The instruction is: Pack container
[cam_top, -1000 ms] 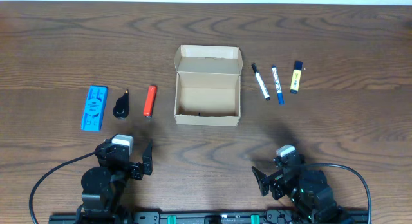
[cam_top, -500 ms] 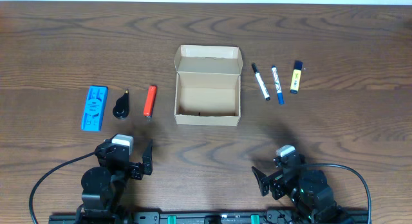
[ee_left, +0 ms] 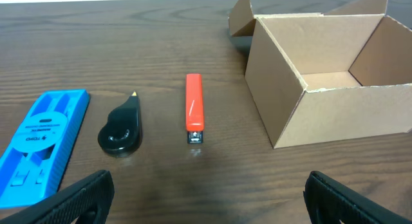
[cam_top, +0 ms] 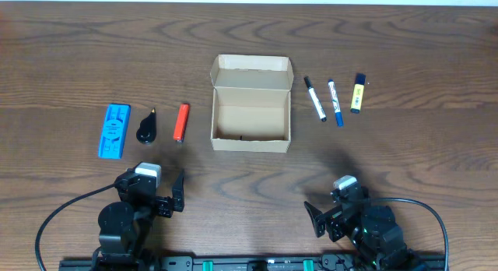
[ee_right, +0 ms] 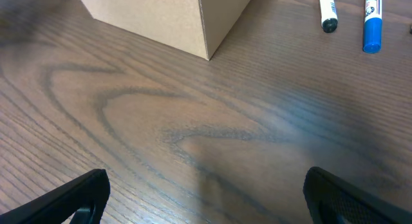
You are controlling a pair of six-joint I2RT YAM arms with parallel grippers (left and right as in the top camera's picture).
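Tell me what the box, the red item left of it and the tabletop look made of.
Box: plain brown cardboard, matte, with raw cut edges and folded flaps. Red item: probably plastic, smooth and slightly glossy, silvery tip. Tabletop: dark wood or wood-look laminate; grain shows, which is unclear.

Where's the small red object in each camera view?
Overhead: small red object left of centre, just left of the box.
Left wrist: centre, left of the box.
Right wrist: not in it.
Shared landmark: the open cardboard box; its corner shows top left in the right wrist view.
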